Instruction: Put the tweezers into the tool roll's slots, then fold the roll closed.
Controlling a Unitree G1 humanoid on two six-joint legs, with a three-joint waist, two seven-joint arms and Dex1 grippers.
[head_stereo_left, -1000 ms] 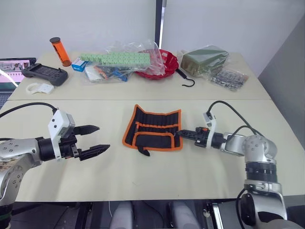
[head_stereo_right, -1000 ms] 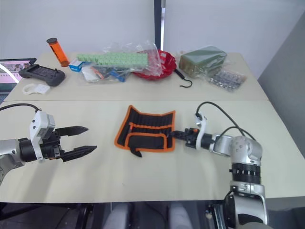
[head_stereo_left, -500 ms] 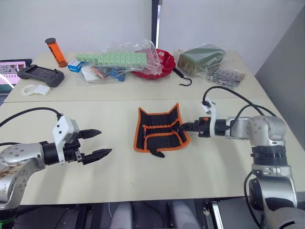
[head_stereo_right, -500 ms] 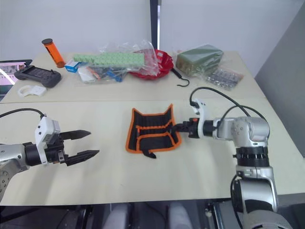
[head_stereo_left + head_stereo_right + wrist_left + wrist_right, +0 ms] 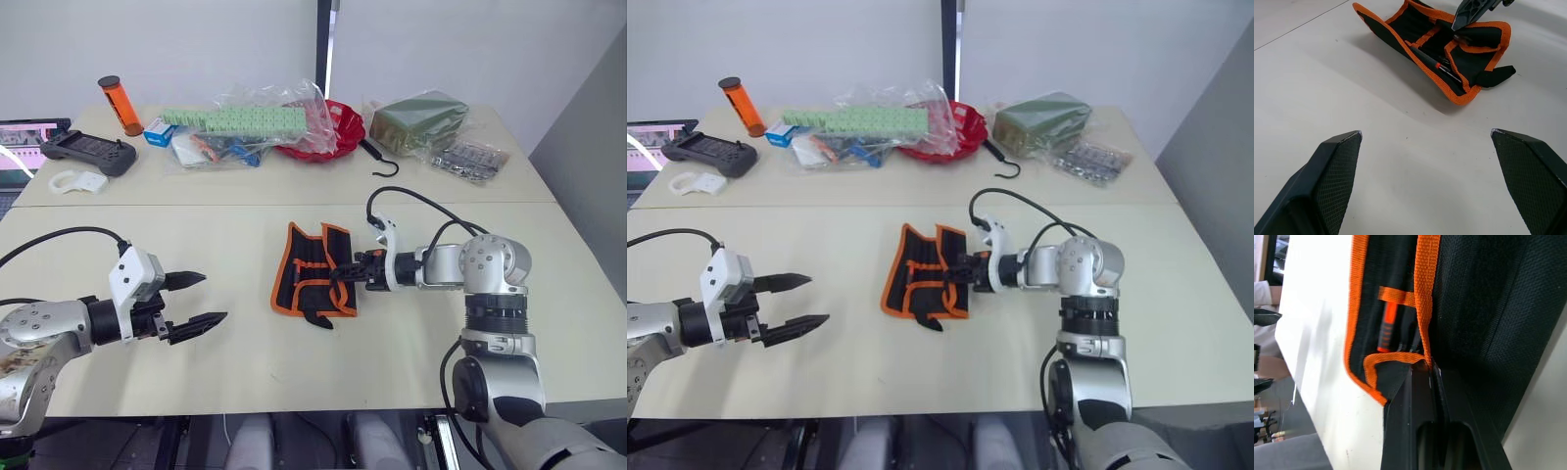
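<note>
Since a second ago, the right claw (image 5: 343,273) has dragged the right edge of the tool roll (image 5: 306,280) leftward, so the roll now lies half folded, narrower, its long axis running from the near side of the tabletop (image 5: 411,343) toward the far side. That claw is pinched on the orange-piped edge, fingers pressed together on the fabric. Inside the fold a screwdriver (image 5: 1432,63) lies along the roll's length. The left claw (image 5: 191,302) hovers well apart to the left, fingers spread, pointing toward the roll.
</note>
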